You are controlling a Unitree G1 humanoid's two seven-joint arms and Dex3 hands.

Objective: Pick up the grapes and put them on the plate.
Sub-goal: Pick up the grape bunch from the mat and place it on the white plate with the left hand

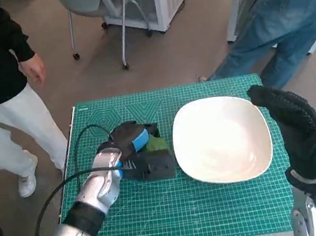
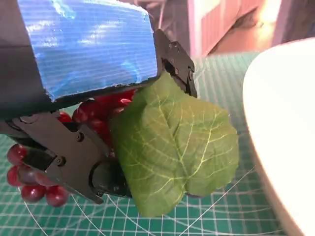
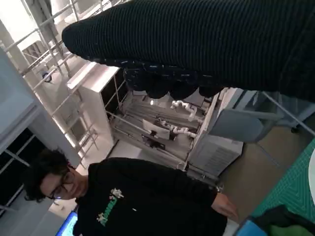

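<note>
Grapes [image 1: 154,144] just left of plate [image 1: 222,138]

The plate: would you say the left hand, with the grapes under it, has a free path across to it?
Probably yes. The left hand sits on the grapes just beside the plate, nothing lies between them, and the right hand is raised at the plate's right edge.

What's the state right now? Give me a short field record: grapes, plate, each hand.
grapes: red bunch with a green leaf, on the green mat beside the plate
plate: white, nothing on it
left hand: over the grapes, fingers around the bunch; lift not evident
right hand: gloved, raised at the plate's right side, holds nothing
bystanders: people stand beyond the table
</note>
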